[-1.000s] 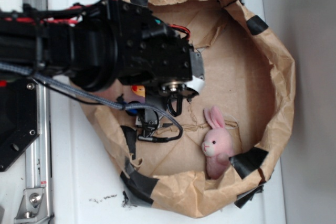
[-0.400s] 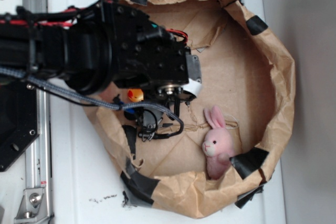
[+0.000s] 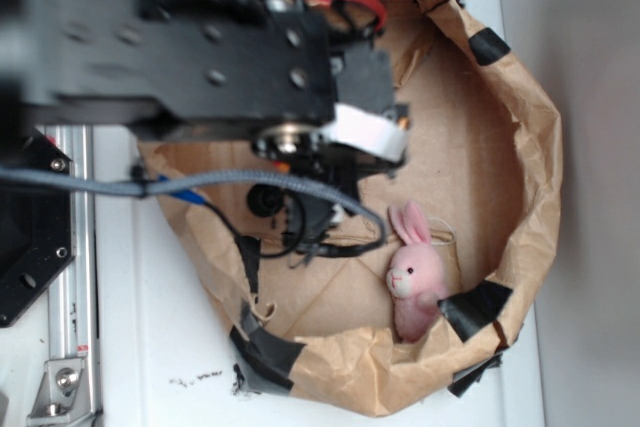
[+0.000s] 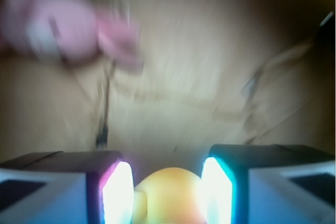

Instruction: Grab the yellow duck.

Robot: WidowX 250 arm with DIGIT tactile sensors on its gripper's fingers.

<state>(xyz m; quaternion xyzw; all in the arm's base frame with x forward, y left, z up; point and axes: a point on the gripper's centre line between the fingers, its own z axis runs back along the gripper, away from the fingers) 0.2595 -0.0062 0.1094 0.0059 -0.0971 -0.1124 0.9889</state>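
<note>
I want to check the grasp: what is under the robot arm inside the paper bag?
In the wrist view the yellow duck sits between the gripper fingers. In the exterior view the arm covers it; only the pink bunny shows.

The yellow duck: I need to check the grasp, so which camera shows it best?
The wrist view. There the yellow duck sits between the two fingers of the gripper, though blurred and cut off by the frame edge. In the exterior view the arm hides the duck completely; only the pink bunny shows.
</note>
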